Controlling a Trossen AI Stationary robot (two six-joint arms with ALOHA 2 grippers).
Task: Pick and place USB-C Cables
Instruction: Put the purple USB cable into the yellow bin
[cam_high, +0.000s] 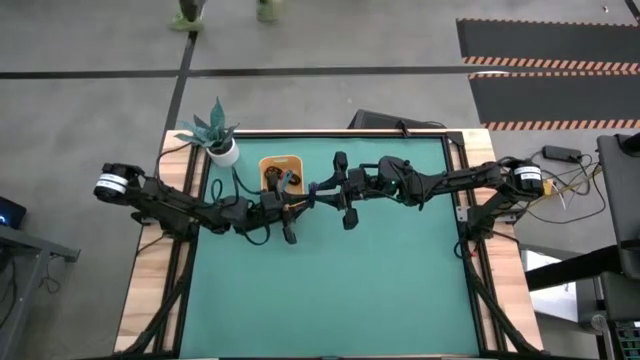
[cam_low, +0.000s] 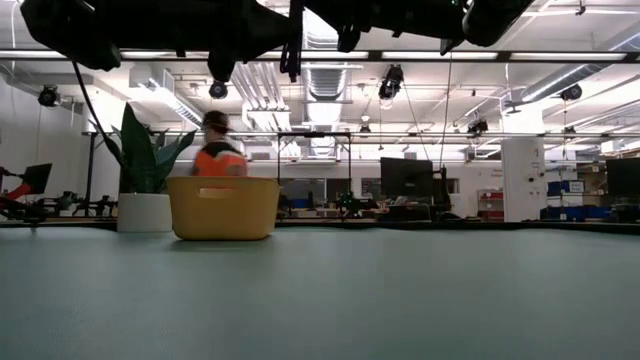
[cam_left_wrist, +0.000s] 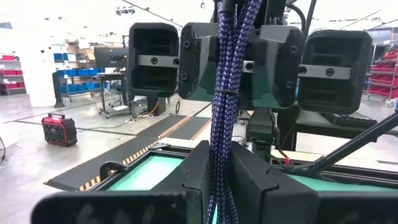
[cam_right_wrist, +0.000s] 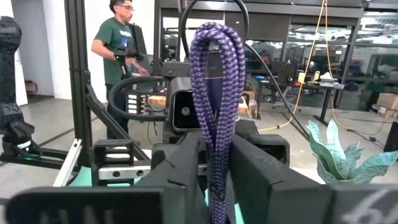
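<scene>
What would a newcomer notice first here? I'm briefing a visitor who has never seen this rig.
The blue-purple cable hanging between both grippers, raised mid-air over the green table: left gripper clamps it while the right gripper faces it. Next, the yellow tray beside the potted plant at the far edge.

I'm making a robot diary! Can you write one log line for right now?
left end effector: shut on blue-purple cable | right end effector: at same cable | yellow tray: beside plant
</scene>
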